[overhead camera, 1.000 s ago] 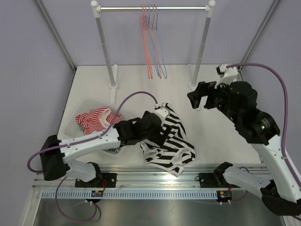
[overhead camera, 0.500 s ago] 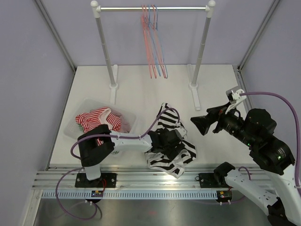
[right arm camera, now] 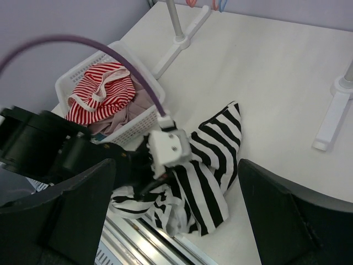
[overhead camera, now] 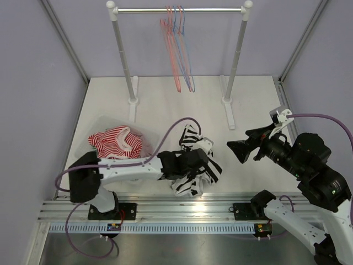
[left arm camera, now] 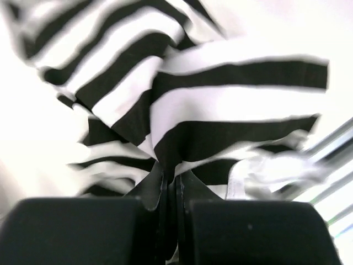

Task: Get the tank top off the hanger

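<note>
Gripping a fold of the black-and-white striped tank top [overhead camera: 194,165], with the left gripper [left arm camera: 170,185] clamped on the cloth: fingers pressed together, and only fabric between them in the left wrist view. Lies bunched on the white table [overhead camera: 165,105] near its front edge, partly under the left wrist, just right of the white basket [right arm camera: 132,130] and not in it. Shows no hanger inside: no hook or wire pokes out of the folds in any view, though the heap is deep enough to hide something small.

Well apart from the garment, at the back of the table, hang the thin red and blue hangers [overhead camera: 177,49] on the rail [overhead camera: 182,9], all bare, with nothing draped on them. In the basket sits a red-and-white striped garment [overhead camera: 113,141], untouched by either arm.

Held off to the right and above the table, the right gripper [overhead camera: 241,150] has its fingers spread wide with nothing between them. Points its camera down at the tank top and the left wrist.

Judging from this layout, the main step looks done: garment off the rail, free of any hanger, and down on the table. What is left appears to be tidying at most, perhaps letting go of the fold or carrying the top to the basket. Cannot confirm that from the task wording alone, which asks only for removal.
</note>
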`<state>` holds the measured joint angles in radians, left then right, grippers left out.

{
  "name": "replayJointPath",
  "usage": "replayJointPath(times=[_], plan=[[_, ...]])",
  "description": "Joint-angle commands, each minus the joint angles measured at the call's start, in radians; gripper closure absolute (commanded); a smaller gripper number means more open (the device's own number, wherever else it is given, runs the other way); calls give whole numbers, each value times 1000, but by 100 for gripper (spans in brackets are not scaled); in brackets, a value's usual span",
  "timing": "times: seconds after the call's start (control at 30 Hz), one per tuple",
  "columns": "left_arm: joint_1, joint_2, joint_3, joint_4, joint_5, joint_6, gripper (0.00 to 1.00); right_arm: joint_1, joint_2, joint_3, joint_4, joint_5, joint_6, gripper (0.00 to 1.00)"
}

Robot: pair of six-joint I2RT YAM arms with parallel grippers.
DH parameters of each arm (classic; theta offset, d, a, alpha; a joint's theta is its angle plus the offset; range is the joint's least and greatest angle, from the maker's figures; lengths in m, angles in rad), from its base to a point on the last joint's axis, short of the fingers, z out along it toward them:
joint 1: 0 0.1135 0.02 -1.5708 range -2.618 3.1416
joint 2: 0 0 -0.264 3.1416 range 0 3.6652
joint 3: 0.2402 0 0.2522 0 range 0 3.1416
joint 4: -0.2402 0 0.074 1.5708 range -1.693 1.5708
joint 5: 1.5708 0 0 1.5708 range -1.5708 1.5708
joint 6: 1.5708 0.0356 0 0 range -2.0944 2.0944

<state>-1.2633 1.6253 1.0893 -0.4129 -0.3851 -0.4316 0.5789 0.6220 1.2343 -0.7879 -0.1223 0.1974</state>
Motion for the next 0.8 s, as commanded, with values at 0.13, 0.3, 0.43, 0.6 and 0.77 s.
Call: replayJointPath(times=[0.13,0.3,0.43,0.6,0.77], plan=[[4,-329,109,-191,-328,-62,100,-2,-13,24,7,15,-23,1],[21,-442,199,-387,-466,-128,100,-2,-13,27,19,16,-23,0],[71,-560,248,-503,-511,-168,100,-2,-5,27,30,16,-19,1],[289,-663,204,-573,-431,-196,100,-2,13,31,52,6,-16,1],[447,-798,110,-578,-388,-220,100,-2,38,39,67,-10,-16,0]])
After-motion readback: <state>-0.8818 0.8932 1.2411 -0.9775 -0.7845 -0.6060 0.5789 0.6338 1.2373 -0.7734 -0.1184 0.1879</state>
